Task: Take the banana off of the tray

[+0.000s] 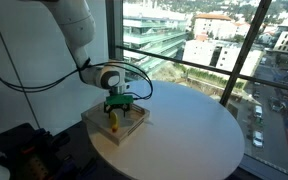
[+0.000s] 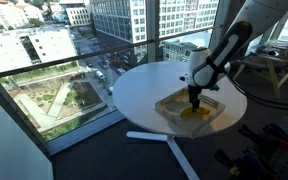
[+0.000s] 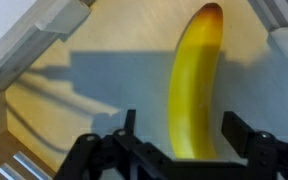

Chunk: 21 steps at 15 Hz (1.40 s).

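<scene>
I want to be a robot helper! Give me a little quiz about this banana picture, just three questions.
1. True or false: the banana lies outside the tray, on the bare table.
2. In the wrist view, the gripper is: A) shut tight on the banana; B) open, with a finger on each side of the banana; C) holding the tray's edge.
3. Fill the gap: the tray stands on a round ___ table.
Key: 1 false; 2 B; 3 white.
</scene>
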{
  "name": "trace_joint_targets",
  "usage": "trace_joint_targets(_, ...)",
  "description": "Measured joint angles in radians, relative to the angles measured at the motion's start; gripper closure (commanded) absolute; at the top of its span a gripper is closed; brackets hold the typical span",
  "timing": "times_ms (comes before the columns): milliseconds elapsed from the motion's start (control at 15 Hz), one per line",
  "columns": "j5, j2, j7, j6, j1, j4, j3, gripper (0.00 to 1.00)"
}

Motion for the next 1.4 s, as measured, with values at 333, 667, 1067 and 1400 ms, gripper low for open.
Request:
trace_joint_targets(333,0.0,0.0,0.001,0.0,0.0,0.002,0.0,0.82)
trace_joint_targets(667,0.0,0.0,0.002,0.0,0.0,0.004,0.0,0.84)
trace_joint_targets(1067,0.0,-0.001,0.007,-0.004,0.0,0.014,0.0,0.84)
trace_joint_targets(1400,0.0,-0.021,0.02,-0.023,0.002,0.025,0.0,0.84)
